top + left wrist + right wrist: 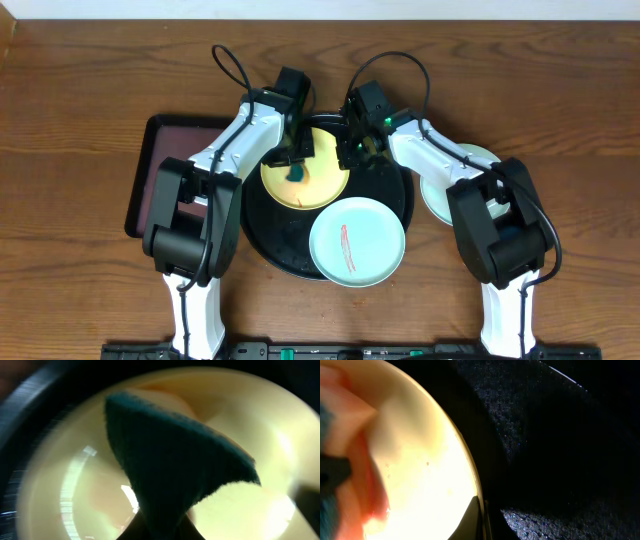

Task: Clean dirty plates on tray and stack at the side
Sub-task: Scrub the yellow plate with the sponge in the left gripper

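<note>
Your left gripper (293,158) is clamped on a teal sponge (170,460) that touches the yellow plate (322,185), at 11 o'clock on the round black tray (272,235). Your right gripper (358,150) sits at that plate's 2 o'clock rim; it is closed. A red-smeared mint plate (375,225) lies at the tray's 5 o'clock, and a second mint plate (455,195) sits off the tray at 3 o'clock.

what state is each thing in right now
yellow plate: on the tray, sponge on it
streaked plate: on the tray's front-right edge, red streak showing
side plate: on the table right of the tray, partly hidden by the right arm
tray: holding two plates
sponge: pressed on the yellow plate
left gripper: shut on the sponge
right gripper: at the yellow plate's edge, shut
</note>
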Tool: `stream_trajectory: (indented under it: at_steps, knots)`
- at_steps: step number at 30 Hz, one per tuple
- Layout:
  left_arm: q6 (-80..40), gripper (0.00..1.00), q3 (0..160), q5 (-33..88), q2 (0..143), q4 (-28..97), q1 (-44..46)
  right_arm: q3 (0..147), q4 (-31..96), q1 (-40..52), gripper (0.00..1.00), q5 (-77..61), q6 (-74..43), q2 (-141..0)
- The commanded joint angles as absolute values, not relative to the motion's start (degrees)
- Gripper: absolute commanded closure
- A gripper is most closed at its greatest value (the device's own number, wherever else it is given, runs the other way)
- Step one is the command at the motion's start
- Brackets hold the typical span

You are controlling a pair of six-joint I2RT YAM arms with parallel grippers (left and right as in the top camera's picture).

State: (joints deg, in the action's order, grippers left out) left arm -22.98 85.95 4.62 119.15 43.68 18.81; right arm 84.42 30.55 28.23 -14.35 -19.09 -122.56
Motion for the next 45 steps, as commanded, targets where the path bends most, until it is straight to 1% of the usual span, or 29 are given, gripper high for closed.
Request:
stream_trajectory:
  at_steps: [1, 4, 6, 11, 14, 20, 22, 25, 27, 30, 33, 37, 40, 45]
  knots:
    - [-26.1, 0.93, 85.6, -9.7, 119.6, 44.7, 18.2, 85.1, 30.7, 28.6, 0.99, -13.5, -19.7, -123.3]
    - [-25.5, 0.93, 85.6, -8.4, 119.6, 47.4, 18.4, 85.1, 30.6, 28.6, 0.99, -13.5, -19.7, -123.3]
    - [-21.1, 0.93, 85.6, -3.0, 119.6, 49.6, 18.6, 85.1, 30.6, 28.6, 0.99, -13.5, -19.7, -123.3]
    - [-7.6, 0.93, 85.6, 16.8, 119.6, 54.2, 19.2, 85.1, 30.9, 28.6, 0.99, -13.5, -19.7, -123.3]
    - [-4.2, 0.92, 85.6, 23.0, 119.6, 54.5, 19.4, 85.1, 31.0, 28.6, 0.99, -13.5, -19.7, -123.3]
    - [-4.4, 0.92, 85.6, 22.8, 119.6, 48.1, 19.3, 85.1, 31.1, 28.6, 0.99, -13.5, -19.7, -123.3]
    - [-5.3, 0.93, 85.6, 19.8, 119.6, 44.6, 19.3, 85.1, 31.0, 28.6, 0.99, -13.5, -19.7, -123.3]
    - [-7.9, 0.93, 85.6, 12.2, 119.6, 40.9, 19.3, 85.1, 31.0, 28.6, 0.99, -13.5, -19.7, -123.3]
    - [-12.1, 0.93, 85.6, 4.1, 119.6, 39.7, 19.3, 85.1, 31.0, 28.6, 0.99, -13.5, -19.7, -123.3]
    - [-19.5, 0.93, 85.6, -9.6, 119.6, 40.9, 19.3, 85.1, 31.0, 28.6, 0.99, -13.5, -19.7, -123.3]
    - [-24.4, 0.92, 85.6, -16.8, 119.6, 44.8, 19.3, 85.1, 31.0, 28.6, 0.99, -13.5, -19.7, -123.3]
    - [-24.8, 0.93, 85.6, -16.8, 119.6, 51.0, 19.5, 85.1, 31.1, 28.6, 0.99, -13.5, -19.7, -123.3]
    - [-24.5, 0.93, 85.6, -14.1, 119.6, 56.5, 19.7, 85.1, 31.1, 28.6, 0.99, -13.5, -19.7, -123.3]
    - [-13.9, 0.92, 85.6, -0.4, 119.6, 61.1, 19.7, 85.1, 31.3, 28.6, 0.99, -13.5, -19.7, -123.3]
